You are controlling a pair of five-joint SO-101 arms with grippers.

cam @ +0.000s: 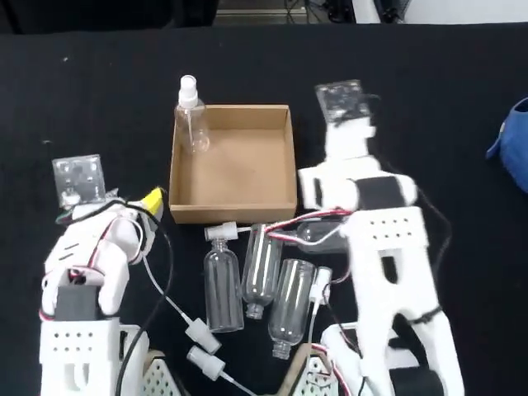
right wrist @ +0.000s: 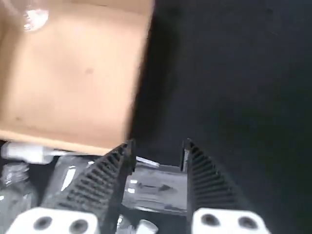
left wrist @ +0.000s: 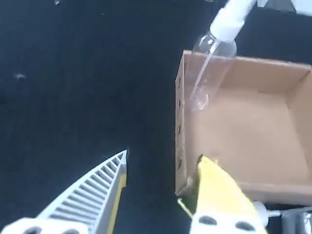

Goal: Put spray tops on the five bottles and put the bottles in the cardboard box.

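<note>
Cardboard box [cam: 233,206]: sits open-topped at mid-table on the black cloth [cam: 99,107].
Capped bottle [cam: 191,120]: stands upright in the box's far left corner with its spray top fitted.
Left gripper [left wrist: 163,157]: my fingers are partly open and hold nothing. The yellow finger [left wrist: 217,190] hangs just beside the box's near left corner, outside the wall.
Right gripper [right wrist: 158,148]: my fingers are parted, and a lying bottle [right wrist: 156,187] rests on the cloth under the gap between them, just off the box's near right corner. I cannot tell whether the fingers touch it.
Bare bottles: three lie side by side in front of the box, without tops: the left one [cam: 223,289], the middle one [cam: 262,268], the right one [cam: 290,301].
Loose spray tops: the first top [cam: 221,233] lies against the box's front wall, above the left bare bottle. A pair [cam: 202,334] lies near my left arm's base. The fourth top [cam: 320,285] lies just beside the right bare bottle.
</note>
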